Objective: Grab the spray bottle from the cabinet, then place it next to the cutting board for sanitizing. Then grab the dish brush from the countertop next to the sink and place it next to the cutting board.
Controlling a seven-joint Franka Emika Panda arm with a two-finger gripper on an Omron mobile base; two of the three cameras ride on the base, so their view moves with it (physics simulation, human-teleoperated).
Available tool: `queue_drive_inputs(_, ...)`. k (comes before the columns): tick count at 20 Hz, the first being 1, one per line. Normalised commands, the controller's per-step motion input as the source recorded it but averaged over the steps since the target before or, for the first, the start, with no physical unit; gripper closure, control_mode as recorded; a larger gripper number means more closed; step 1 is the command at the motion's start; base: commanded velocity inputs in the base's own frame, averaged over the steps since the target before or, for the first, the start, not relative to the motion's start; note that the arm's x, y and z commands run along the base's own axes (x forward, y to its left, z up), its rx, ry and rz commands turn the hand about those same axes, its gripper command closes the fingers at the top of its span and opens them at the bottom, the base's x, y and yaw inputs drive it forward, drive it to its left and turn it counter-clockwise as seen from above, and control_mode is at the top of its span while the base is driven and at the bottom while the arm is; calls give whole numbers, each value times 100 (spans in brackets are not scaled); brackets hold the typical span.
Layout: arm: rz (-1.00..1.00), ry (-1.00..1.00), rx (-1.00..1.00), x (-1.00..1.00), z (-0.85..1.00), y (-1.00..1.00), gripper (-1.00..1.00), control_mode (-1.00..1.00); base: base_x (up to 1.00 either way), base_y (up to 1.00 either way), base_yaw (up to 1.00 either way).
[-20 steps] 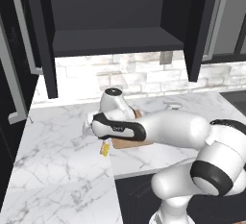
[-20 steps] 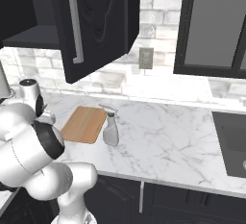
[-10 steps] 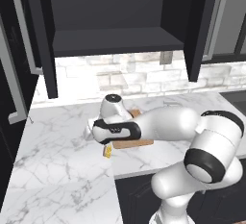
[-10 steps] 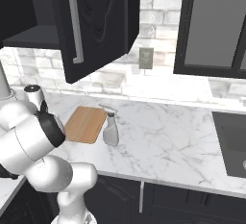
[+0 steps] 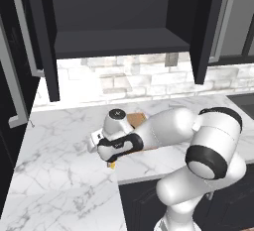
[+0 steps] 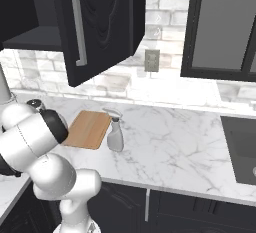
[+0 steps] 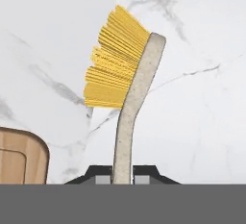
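Where your gripper (image 7: pixel 122 176) sits nearest the lens, its fingers are closed on the dish brush (image 7: pixel 126 93), yellow bristles hanging over the white marble countertop (image 7: pixel 202 98). Just beside it you see a corner of the cutting board (image 7: pixel 19 155). Farther along, the spray bottle (image 6: pixel 115 134) stands upright beside the board's edge. Beyond, the dark cabinet (image 5: pixel 119 29) hangs open against pale brick.

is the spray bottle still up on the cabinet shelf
No, the spray bottle stands upright on the countertop just beside the cutting board.
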Motion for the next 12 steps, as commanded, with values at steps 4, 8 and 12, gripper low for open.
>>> queue_drive_inputs(4,1,-6,-1,9,-35,0,100,-100,0,0,0)
queue_drive_inputs(8,1,-4,-1,22,-39,0,100,-100,0,0,0)
queue_drive_inputs(12,1,-8,0,13,-35,0,-100,-100,0,0,0)
